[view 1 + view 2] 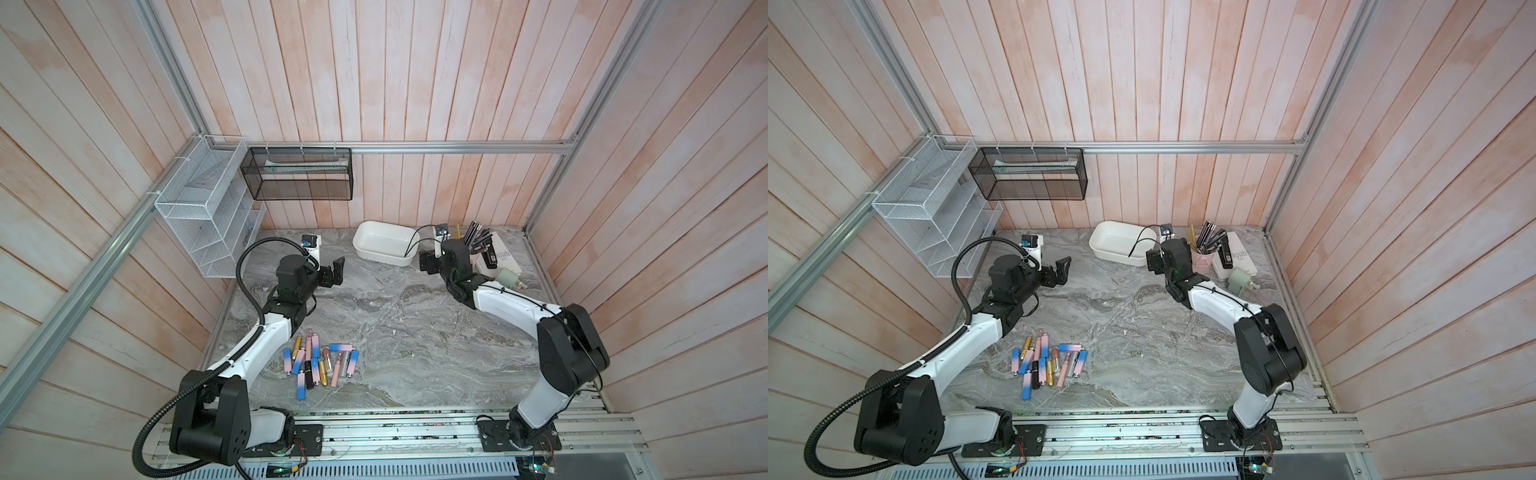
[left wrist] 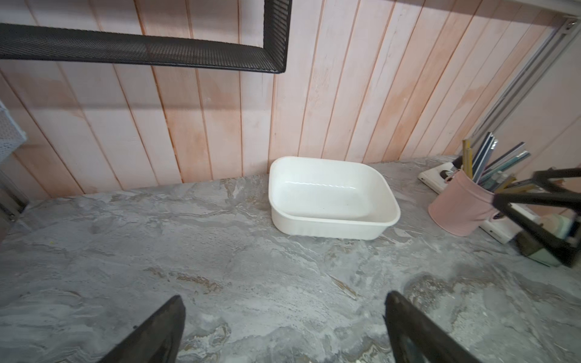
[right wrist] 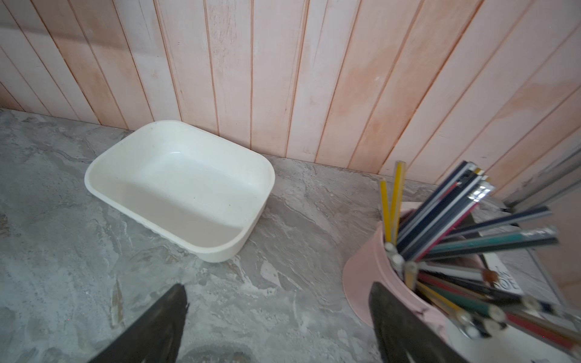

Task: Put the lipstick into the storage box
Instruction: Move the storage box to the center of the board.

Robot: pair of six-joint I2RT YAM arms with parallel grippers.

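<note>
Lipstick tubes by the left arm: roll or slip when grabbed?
The lipstick tubes look slim, rigid and smooth, so they would probably roll if nudged. They lie heaped and touching, so lifting one likely shifts its neighbours. The glossy gold tube may slip when pinched.

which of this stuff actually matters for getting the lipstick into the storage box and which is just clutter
For the job:
- lipsticks, in a loose heap
- storage box, empty, by the back wall

Just lying about:
- pink pencil cup
- white wire rack
- black mesh basket
- white book
- pale green bottle
</note>
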